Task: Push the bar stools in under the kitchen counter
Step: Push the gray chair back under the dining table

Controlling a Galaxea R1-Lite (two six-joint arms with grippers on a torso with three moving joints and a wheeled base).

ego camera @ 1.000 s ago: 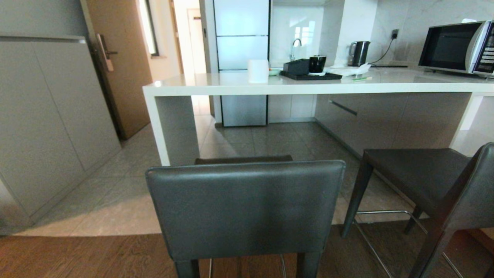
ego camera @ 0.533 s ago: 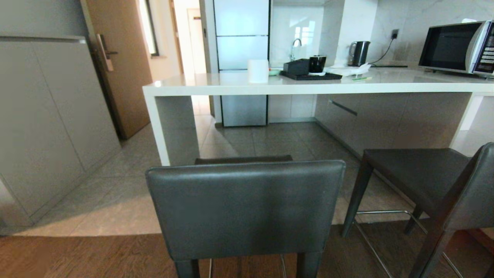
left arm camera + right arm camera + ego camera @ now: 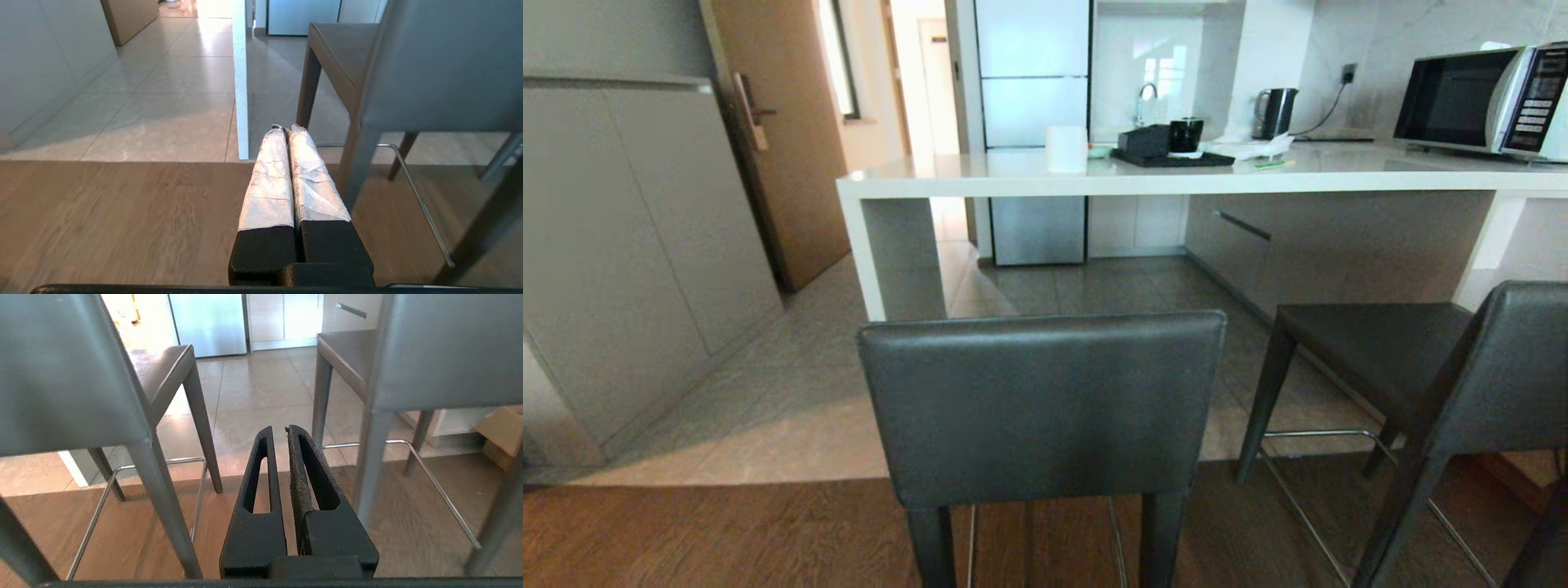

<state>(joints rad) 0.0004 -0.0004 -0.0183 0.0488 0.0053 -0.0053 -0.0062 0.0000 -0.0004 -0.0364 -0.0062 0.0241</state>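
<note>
Head view has both bar stools pulled out from the worktop, the second stool at 3 o'clock and angled. My guess: pushing high on a backrest tips it, or legs snag where wood floor meets tile. Left claw and right claw are both pressed together, empty, low behind the stools, touching neither.

Two bar stools, one kitchen counter
</note>
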